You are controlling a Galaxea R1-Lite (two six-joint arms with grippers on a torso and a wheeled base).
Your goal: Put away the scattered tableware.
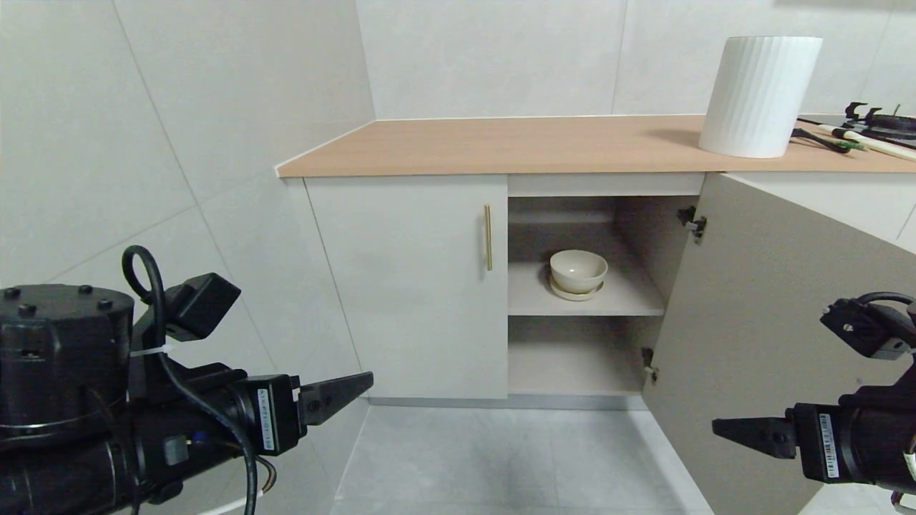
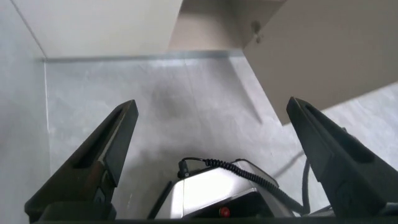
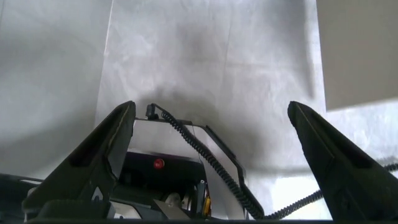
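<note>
Head view: bowl (image 1: 578, 270) on the shelf (image 1: 630, 300) looks stiff, slick, breakable (best pinched at the rim); left end effector (image 2: 211, 106) and right end effector (image 3: 211, 107) gape wide, empty.

- light wood-tone countertop (image 1: 501, 146) runs along the tiled wall. a tall white ribbed cylindrical container (image 1: 760, 95) stands upright on it toward the right end.
- just beside the container, at the right edge: black and pale-handled utensils (image 1: 859, 136) lie flat on the counter.
- open cabinet below: the pale middle shelf (image 1: 630, 297) carries a shallow cream plate (image 1: 572, 295), with a round cream bowl (image 1: 578, 270) upright on the plate.
- grey tiled floor (image 1: 501, 458) in front of the cabinet.
</note>
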